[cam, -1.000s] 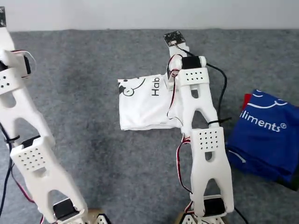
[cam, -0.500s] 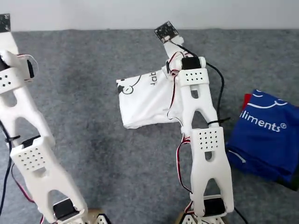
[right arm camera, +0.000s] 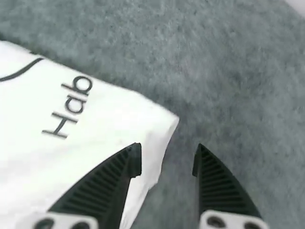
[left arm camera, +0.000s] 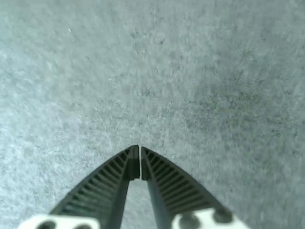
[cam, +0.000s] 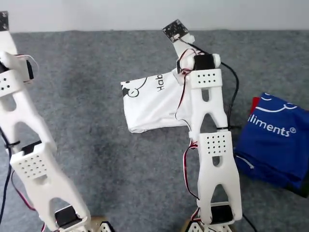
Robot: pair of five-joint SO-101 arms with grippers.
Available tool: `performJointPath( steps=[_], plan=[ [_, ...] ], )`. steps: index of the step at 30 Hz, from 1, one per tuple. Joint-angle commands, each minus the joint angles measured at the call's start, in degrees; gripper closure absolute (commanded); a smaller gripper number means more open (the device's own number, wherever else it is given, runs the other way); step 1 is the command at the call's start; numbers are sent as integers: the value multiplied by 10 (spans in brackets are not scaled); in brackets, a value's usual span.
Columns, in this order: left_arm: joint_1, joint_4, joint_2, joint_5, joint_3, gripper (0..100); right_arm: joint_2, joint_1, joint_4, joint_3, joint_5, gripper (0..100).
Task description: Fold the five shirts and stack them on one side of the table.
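Your right pincer (right arm camera: 167, 149) stands with its jaws apart across the white shirt's (right arm camera: 71, 138) edge.
One finger is over the cloth and the other over bare worktop (cam: 96, 159), with the shirt's corner just ahead of the gap. Its long side runs away from the cloth-side finger. The blue stack (cam: 275, 140) lies on the arm's other side. The left pincer (left arm camera: 139, 150), jaws together, is well apart from both. The right arm covers the shirt's nearer end from above, and I cannot tell whether the finger touches the cloth.
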Motion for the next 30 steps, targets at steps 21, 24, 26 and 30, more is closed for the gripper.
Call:
performJointPath(
  steps=[21,24,26,30],
  plan=[
    [-3,13,-64,-1,0,987,-169,-41,109,291,-231,650],
    [-3,13,-64,-1,0,987,-145,-42,83,295,-251,650],
    [-3,13,-64,-1,0,987,-123,-41,69,295,-263,650],
    [-3,13,-64,-1,0,987,-77,-48,65,295,-283,652]
  ],
)
